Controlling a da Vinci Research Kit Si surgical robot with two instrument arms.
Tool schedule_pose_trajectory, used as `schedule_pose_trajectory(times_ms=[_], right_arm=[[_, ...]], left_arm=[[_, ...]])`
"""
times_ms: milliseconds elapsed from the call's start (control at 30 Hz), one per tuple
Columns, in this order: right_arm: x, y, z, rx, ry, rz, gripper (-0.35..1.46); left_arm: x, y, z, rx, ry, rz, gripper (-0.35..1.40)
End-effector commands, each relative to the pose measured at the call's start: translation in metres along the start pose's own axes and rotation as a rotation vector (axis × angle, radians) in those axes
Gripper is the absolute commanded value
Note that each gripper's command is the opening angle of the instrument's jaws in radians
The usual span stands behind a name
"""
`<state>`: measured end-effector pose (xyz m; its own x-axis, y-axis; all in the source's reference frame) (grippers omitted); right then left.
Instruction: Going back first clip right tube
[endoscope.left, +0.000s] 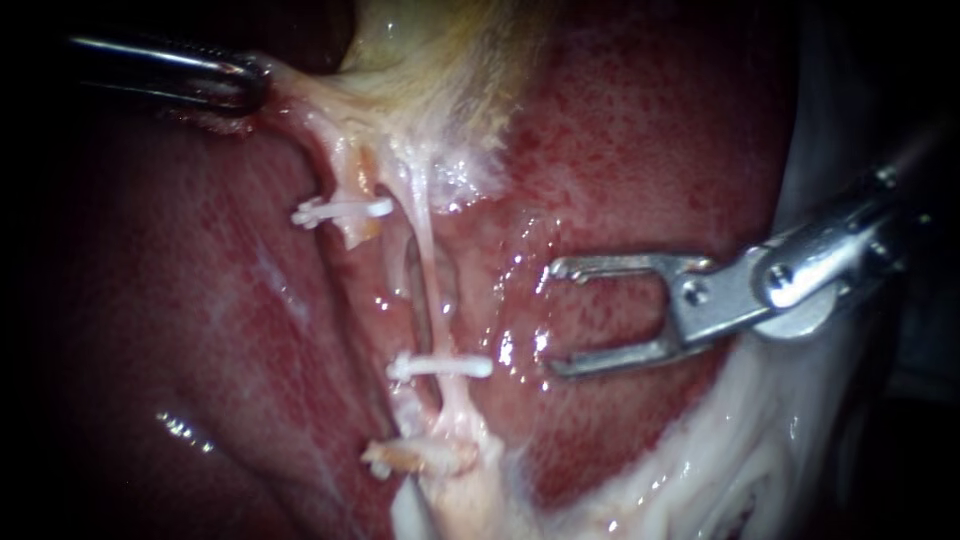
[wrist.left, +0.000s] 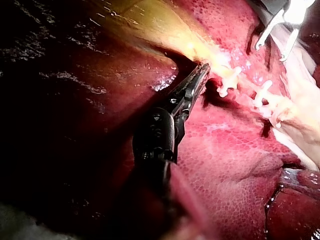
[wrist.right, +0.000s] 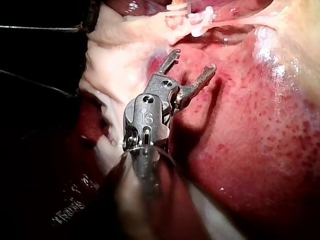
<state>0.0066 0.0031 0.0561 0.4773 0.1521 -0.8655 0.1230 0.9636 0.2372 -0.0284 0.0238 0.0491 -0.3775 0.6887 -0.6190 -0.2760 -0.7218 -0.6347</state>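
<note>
The right instrument's claw (endoscope.left: 553, 318) stands wide open and empty, its two thin arms spread over the wet liver (endoscope.left: 620, 130) with nothing between them. Just ahead of its tips, and clear of them, lies the right tube (endoscope.left: 428, 260), a pale strand drawn taut. A white clip (endoscope.left: 440, 367) sits across the tube, near the tip of one arm but apart from the metal.

With the clip seated and the claw holding nothing, I read this as the withdrawal. The arms are spread so the claw can slide back along its shaft line without snagging the clip or the strand.

On the far side of the tube from the right claw, a second clip (endoscope.left: 342, 210) crosses a short pale stub. Farther off again, the left instrument's claw (endoscope.left: 248, 85) is closed tight on the gallbladder (endoscope.left: 420, 60) at its pale neck. It appears to be pulling that tissue away so that the tube is stretched and exposed.
</note>
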Motion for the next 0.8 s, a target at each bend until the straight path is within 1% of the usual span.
schedule_pose_trajectory(times_ms=[33,133,200,300,433,533,633,800], right_arm=[[0.0000,0.0001,-0.0005,0.008,0.002,0.006,0.50],[-0.0002,0.0002,-0.0011,0.015,0.005,0.007,0.50],[-0.0004,0.0003,-0.0012,0.017,0.002,0.007,0.50],[-0.0006,0.0004,-0.0012,0.018,0.006,0.007,0.50],[-0.0008,0.0005,-0.0013,0.014,0.014,0.008,0.50],[-0.0008,0.0004,-0.0014,0.017,0.015,0.008,0.50],[-0.0008,0.0004,-0.0015,0.019,0.019,0.008,0.50],[-0.0008,0.0004,-0.0016,0.018,0.022,0.008,0.50]], left_arm=[[-0.0001,0.0000,0.0002,0.001,0.000,0.000,-0.35],[-0.0005,-0.0001,0.0007,0.004,0.001,0.002,-0.35],[-0.0010,-0.0002,0.0013,0.008,0.001,0.005,-0.35],[-0.0024,-0.0005,0.0031,0.001,0.003,0.019,-0.35],[-0.0039,-0.0011,0.0054,-0.012,-0.015,0.010,-0.35],[-0.0046,-0.0015,0.0067,-0.021,-0.022,0.014,-0.35],[-0.0049,-0.0017,0.0073,-0.025,-0.029,0.011,-0.35],[-0.0048,-0.0016,0.0071,-0.026,-0.029,0.010,-0.35]])
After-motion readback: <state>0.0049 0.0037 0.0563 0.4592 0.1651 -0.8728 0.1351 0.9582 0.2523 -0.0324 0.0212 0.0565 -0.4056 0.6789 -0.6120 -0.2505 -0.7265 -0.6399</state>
